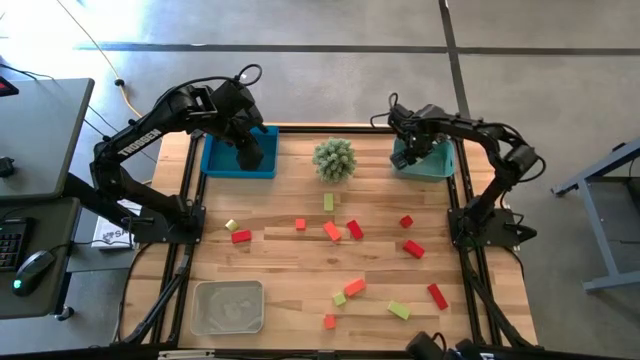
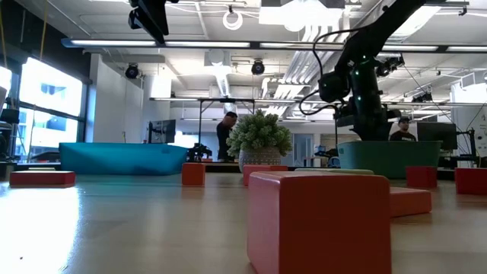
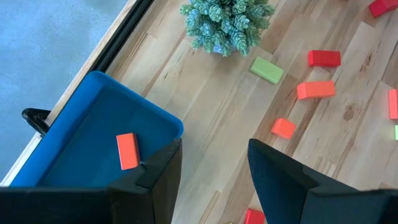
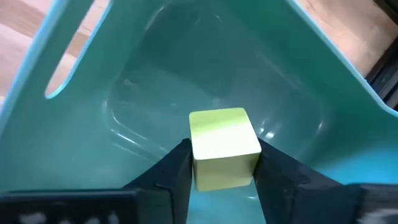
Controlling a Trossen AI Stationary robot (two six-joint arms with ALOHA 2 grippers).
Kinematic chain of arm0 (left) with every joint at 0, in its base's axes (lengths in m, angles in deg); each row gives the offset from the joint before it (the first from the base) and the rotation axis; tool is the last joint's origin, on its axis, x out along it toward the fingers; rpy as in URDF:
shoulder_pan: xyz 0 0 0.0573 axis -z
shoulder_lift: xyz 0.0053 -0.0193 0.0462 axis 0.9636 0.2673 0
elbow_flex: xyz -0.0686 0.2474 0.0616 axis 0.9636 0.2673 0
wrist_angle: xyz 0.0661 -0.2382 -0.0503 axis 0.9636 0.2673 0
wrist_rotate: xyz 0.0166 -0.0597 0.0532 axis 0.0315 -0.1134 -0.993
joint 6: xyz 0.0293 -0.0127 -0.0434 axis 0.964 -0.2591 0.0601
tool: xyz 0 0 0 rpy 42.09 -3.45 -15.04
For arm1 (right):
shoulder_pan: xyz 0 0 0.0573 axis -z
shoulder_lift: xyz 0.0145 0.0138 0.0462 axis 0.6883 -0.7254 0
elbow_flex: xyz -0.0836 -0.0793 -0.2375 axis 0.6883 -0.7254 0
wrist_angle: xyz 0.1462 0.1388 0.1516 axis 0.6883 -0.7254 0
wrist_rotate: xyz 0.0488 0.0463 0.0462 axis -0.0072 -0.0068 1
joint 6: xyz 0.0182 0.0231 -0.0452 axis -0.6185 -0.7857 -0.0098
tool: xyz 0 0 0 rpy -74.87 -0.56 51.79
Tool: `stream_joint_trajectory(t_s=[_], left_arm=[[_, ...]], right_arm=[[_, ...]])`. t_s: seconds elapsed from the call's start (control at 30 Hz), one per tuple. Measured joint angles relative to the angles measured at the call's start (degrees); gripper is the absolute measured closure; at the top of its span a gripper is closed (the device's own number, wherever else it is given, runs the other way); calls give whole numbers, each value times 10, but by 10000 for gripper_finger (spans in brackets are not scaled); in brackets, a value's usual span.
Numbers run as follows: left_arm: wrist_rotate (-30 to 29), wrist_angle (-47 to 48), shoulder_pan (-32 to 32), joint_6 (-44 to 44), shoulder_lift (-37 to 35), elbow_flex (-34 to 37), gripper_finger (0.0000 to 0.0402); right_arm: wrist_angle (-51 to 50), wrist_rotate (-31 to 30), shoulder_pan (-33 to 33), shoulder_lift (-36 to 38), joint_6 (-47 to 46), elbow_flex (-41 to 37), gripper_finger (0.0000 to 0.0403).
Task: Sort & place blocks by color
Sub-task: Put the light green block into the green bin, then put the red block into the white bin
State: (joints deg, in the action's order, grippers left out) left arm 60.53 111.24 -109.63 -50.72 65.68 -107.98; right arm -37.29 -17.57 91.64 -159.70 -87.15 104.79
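Wooden tabletop (image 1: 300,255) planks run bare along the near edge, where we see a clear tray (image 1: 228,306) at the near left corner and open room between it and the nearest blocks. The blocks (image 1: 355,229), red, orange-red and yellow-green, lie scattered across the middle and right of the surface, some close together, with free lanes between them; a red bar (image 1: 437,295) sits close to the right edge. Farther back stands a spiky green plant (image 1: 334,159), between two bins set against the far edge. Our left end effector (image 3: 212,168) hangs over the inner rim of the blue bin (image 1: 222,160), its fingers apart and holding nothing; an orange-red block (image 3: 127,150) lies inside that bin. Our right end effector (image 4: 224,163) is down inside the teal bin (image 1: 438,165) at the far right corner, its fingers (image 4: 177,168) pressed on either side of a yellow-green cube (image 4: 224,146). White lettering on the left arm reads "TROSSEN" (image 1: 140,141).
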Motion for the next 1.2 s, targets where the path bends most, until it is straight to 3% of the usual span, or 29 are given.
stream_joint_trajectory(t_s=[0.23,0.6,0.73,1.2], left_arm=[[0,8,0,0,0,0,229],[-40,6,0,0,0,0,229],[-28,15,4,-12,0,0,229],[-14,34,153,-46,0,74,229]], right_arm=[[-2,-12,0,0,5,0,214],[-57,-17,-5,20,4,55,211],[-59,-18,-12,54,4,81,211],[-59,-21,-14,158,8,123,210]])
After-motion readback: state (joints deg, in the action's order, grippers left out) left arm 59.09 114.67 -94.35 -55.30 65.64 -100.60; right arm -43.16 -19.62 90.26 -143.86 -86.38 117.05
